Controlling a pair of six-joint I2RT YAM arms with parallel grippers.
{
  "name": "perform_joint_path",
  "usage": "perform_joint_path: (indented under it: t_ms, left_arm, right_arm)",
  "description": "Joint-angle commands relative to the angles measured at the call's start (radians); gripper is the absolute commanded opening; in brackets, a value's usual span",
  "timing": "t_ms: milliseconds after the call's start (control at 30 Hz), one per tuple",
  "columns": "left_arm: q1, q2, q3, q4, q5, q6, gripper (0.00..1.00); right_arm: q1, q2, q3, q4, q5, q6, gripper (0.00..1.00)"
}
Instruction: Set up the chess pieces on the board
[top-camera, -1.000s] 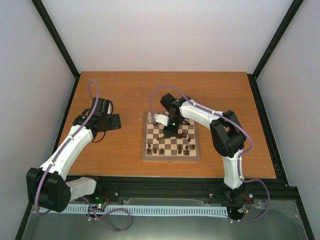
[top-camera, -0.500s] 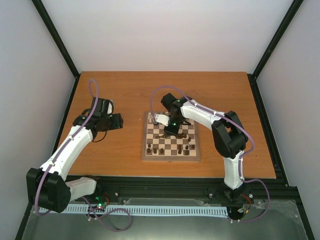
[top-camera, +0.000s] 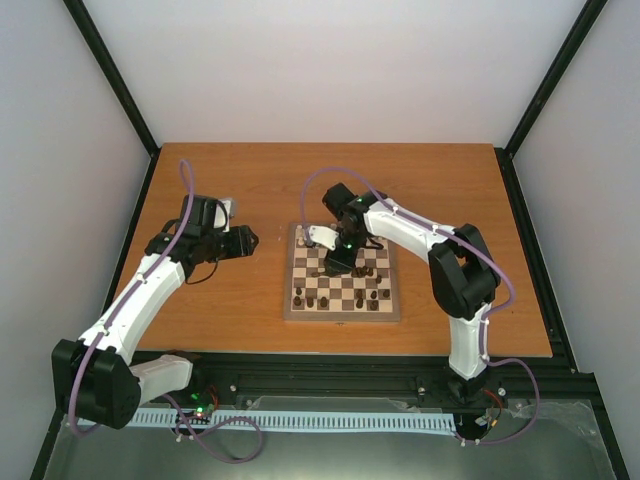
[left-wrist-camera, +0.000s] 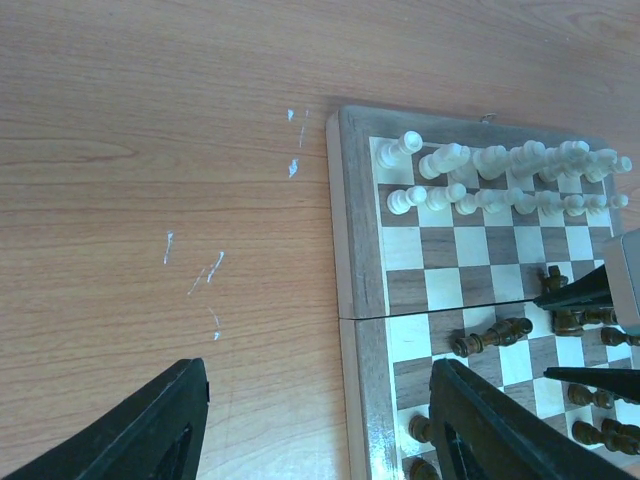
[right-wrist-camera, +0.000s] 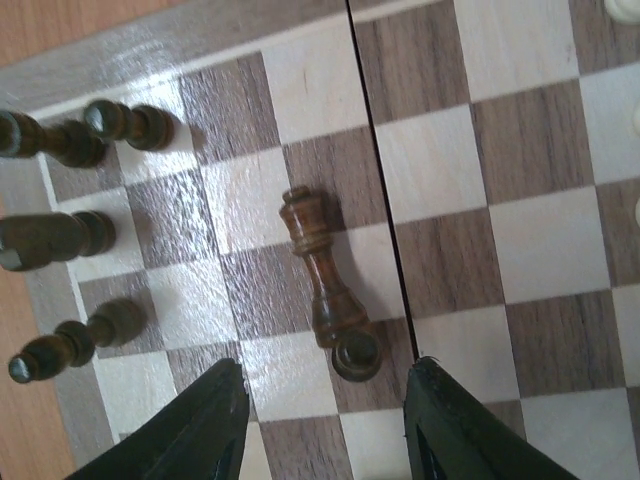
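Your right gripper (right-wrist-camera: 322, 400) stands open and empty, low over the board (left-wrist-camera: 346, 250). A dark piece (right-wrist-camera: 322, 285) lies on its side just ahead of the fingers, by the board's middle seam. White pieces (left-wrist-camera: 500, 175) fill two rows along the far edge. Your left gripper (left-wrist-camera: 318, 395) hangs wide and empty at the board's left edge.

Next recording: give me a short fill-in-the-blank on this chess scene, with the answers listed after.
1. The dark piece just ahead of the right gripper lies on its ____.
2. The white pieces stand in ____ rows at one end of the board.
3. The left gripper, over the table beside the board, has its jaws ____ and holds nothing.

Missing words: side; two; open
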Motion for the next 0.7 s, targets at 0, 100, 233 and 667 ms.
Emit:
perform_joint_path:
  t_ms: [0, 100, 233, 667]
  left_arm:
    - [0.009, 0.006, 0.017, 0.03, 0.023, 0.026, 0.64]
    - [0.01, 0.014, 0.021, 0.024, 0.022, 0.025, 0.63]
    - [0.009, 0.017, 0.018, 0.028, 0.022, 0.025, 0.63]
    - [0.009, 0.054, 0.024, 0.024, 0.039, 0.021, 0.63]
  right_arm:
    - [0.016, 0.04, 0.048, -0.005, -0.062, -0.005, 0.43]
    - [0.033, 0.065, 0.057, -0.016, -0.039, -0.012, 0.43]
    - [0.039, 0.055, 0.04, -0.009, -0.017, -0.016, 0.43]
    - [0.036, 0.012, -0.041, 0.034, 0.091, -0.027, 0.35]
